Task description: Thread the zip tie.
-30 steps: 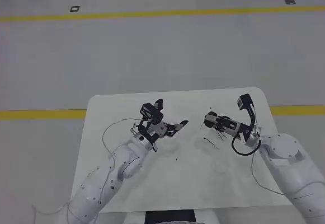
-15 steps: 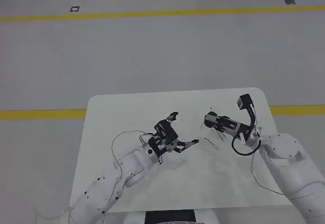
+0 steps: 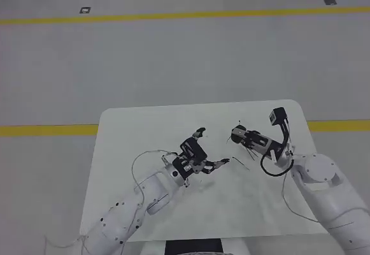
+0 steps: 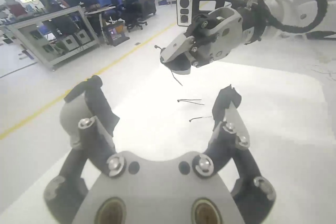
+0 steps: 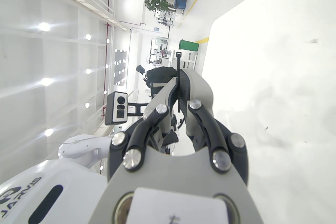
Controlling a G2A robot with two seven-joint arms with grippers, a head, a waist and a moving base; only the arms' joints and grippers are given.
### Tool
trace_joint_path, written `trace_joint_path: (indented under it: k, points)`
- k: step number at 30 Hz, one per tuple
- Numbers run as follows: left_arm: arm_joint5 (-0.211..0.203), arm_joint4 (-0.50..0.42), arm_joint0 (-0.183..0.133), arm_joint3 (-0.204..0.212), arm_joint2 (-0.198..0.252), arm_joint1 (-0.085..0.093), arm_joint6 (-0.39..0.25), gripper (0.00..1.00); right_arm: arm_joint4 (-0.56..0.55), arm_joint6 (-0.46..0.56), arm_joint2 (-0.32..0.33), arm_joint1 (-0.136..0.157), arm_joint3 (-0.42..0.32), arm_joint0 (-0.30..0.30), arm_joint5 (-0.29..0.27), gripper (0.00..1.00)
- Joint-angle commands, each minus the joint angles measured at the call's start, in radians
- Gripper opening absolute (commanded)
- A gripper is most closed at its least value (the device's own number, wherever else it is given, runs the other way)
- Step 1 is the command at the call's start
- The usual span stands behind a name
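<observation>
My right gripper (image 5: 180, 74) is shut on a thin black zip tie (image 5: 178, 62). The tie's square head pokes out past the fingertips, and its tail hangs below the gripper (image 4: 176, 79). In the top view this gripper (image 3: 239, 135) hovers over the right half of the white table (image 3: 134, 134). My left gripper (image 3: 213, 147) is open and empty, a short way left of the right one and facing it. Seen from the left wrist, the left gripper (image 4: 162, 86) has wide-spread jaws. Two loose zip ties (image 4: 190, 101) (image 4: 200, 118) lie on the table between the grippers.
The loose zip ties (image 3: 240, 162) lie near the table's middle right. The table's far edge and rounded corner are close behind the right gripper. Beyond it is grey floor with a yellow line (image 3: 38, 131).
My left arm has swung right and back, closer to the right gripper, most of it in the first half second. The right gripper has stayed put with its zip tie.
</observation>
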Motion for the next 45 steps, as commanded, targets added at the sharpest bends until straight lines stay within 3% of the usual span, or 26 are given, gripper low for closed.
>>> trace_joint_path:
  k: [1,3,13,20,25,28,37,45]
  points:
    - [0.032,0.004,-0.005,0.004,0.016,-0.006,0.009,1.00,0.015,-0.038,-0.011,-0.006,-0.003,-0.002,0.008,0.00]
    - [0.077,0.011,-0.010,0.013,0.032,-0.015,0.018,1.00,0.012,-0.072,-0.027,-0.011,-0.007,-0.001,0.020,0.00]
    - [0.079,0.007,-0.010,0.019,0.038,-0.017,0.019,1.00,0.002,-0.094,-0.037,-0.016,-0.018,-0.005,0.024,0.00]
    - [0.120,0.034,-0.016,0.044,0.048,-0.025,0.013,1.00,-0.023,-0.109,-0.055,-0.025,-0.033,-0.009,0.014,0.00]
    - [0.132,0.038,-0.013,0.046,0.038,-0.025,0.021,0.48,-0.033,-0.117,-0.054,-0.029,-0.033,-0.011,0.007,0.00]
    - [0.134,0.039,-0.009,0.045,0.033,-0.025,0.024,0.37,-0.044,-0.119,-0.054,-0.031,-0.035,-0.013,0.007,0.00]
    - [0.122,0.032,-0.008,0.050,0.032,-0.029,0.025,0.22,-0.061,-0.122,-0.060,-0.040,-0.043,-0.013,0.011,0.00]
    - [0.117,0.028,-0.012,0.057,0.030,-0.032,0.019,0.22,-0.064,-0.117,-0.063,-0.047,-0.043,-0.010,0.008,0.00]
